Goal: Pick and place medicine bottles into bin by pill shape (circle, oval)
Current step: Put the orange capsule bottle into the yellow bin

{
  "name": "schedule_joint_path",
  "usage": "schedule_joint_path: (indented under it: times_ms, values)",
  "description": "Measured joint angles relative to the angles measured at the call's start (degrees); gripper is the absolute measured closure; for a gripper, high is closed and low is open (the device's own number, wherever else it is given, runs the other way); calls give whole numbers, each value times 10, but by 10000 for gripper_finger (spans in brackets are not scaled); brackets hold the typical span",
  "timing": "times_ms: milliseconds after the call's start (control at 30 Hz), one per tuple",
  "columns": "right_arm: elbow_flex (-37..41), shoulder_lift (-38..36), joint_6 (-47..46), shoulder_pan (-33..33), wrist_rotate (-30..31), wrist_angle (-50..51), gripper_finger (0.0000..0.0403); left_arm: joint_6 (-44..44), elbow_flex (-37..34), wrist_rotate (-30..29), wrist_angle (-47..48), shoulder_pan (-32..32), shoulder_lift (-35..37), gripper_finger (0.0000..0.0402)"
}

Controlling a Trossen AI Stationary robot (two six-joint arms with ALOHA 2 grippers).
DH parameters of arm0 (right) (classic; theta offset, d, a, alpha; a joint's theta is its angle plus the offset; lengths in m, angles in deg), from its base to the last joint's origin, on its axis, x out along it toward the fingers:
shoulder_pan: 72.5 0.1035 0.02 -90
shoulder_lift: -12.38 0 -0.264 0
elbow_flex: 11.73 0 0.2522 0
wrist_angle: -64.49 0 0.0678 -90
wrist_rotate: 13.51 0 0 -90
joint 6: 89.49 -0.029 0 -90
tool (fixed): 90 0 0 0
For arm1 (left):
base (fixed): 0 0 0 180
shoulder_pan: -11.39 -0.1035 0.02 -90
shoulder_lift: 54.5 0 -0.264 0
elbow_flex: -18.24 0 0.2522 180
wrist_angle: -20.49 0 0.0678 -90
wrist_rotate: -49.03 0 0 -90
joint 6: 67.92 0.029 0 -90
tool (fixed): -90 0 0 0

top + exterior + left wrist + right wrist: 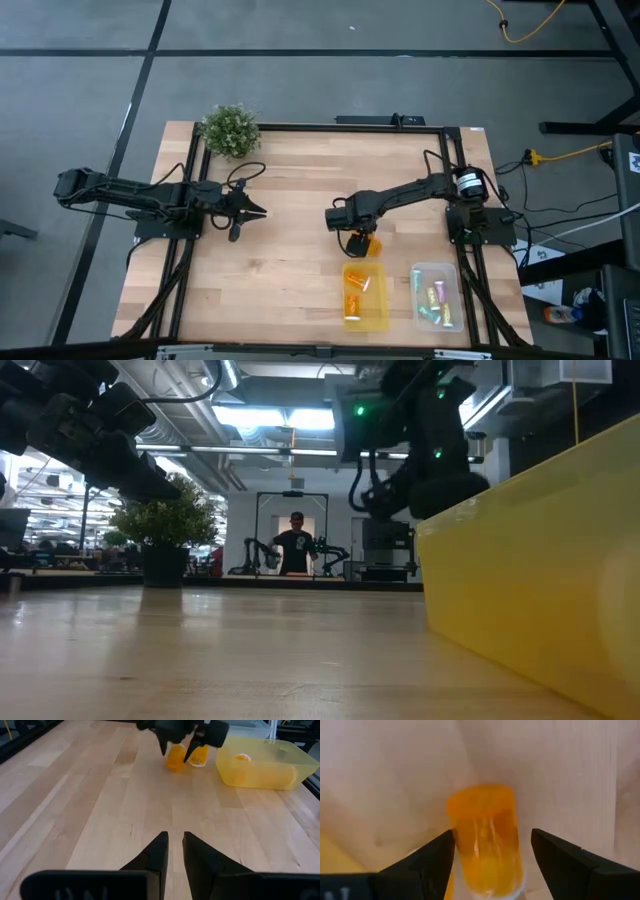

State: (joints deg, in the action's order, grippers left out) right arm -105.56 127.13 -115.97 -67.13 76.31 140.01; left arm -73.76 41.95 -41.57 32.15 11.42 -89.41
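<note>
An orange medicine bottle (485, 840) is on the table between the open fingers of my right gripper (358, 241), just beyond the yellow bin (347, 278). It also shows in the left wrist view (174, 760), with a second orange bottle (199, 756) close beside it. The yellow bin holds orange bottles (356, 297). The clear bin (452, 270) holds several pale bottles with coloured caps (433, 297). My left gripper (175, 851) hangs empty over bare table at the left, its fingers nearly together. My right gripper comes at the orange bottle from above, a finger on either side of its body. One finger (440, 857) stands right at the bottle's side (457, 845); I cannot tell whether it touches. The other finger (550, 857) is apart from it.
A leafy plant (229, 130) stands at the table's far left corner. The two bins sit side by side at the near right edge. Bare wood lies between the two arms. A person (296, 545) stands far off in the room behind the table.
</note>
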Motion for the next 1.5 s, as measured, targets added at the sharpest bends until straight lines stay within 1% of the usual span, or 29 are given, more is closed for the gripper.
schedule_joint_path:
  times_ms: [167, 267, 500, 600, 700, 833, 933, 1033, 1167, 1267, 1433, 1500]
  values:
    - [0, 11, -4, -17, -15, -16, 139, 0, 0, 0, 0, 0, 0, 351]
    - [0, 11, -29, -24, -15, -29, 139, 0, 0, 0, 0, 0, 0, 351]
    - [0, 11, -76, -28, -26, -27, 139, 0, 0, 0, 0, 0, 0, 351]
    - [0, 11, -97, -27, -26, -27, 145, 0, 0, 0, 0, 0, 0, 351]
    - [0, 11, -123, -27, -25, -27, 166, 0, 0, 0, 0, 0, 0, 351]
    - [0, 11, -136, -27, -25, -26, 213, 0, 0, 0, 0, 0, 0, 351]
    - [-7, 10, -136, -27, -47, -11, 239, 0, 0, 0, 0, 0, 0, 351]
    - [-35, 2, -136, -27, -60, 25, 239, 0, 0, 0, 0, 0, 0, 351]
    - [-97, -13, -136, -27, -46, 79, 226, 0, 0, 0, 0, 0, 0, 351]
    - [-155, -23, -138, -22, -42, 102, 222, 0, 0, 0, 0, 0, 0, 351]
    - [-247, -25, -142, 3, -100, 102, 227, -1, 0, 0, 0, 0, 0, 351]
    - [-272, -25, -155, 17, -110, 97, 226, -2, 0, 0, 0, 0, 0, 351]
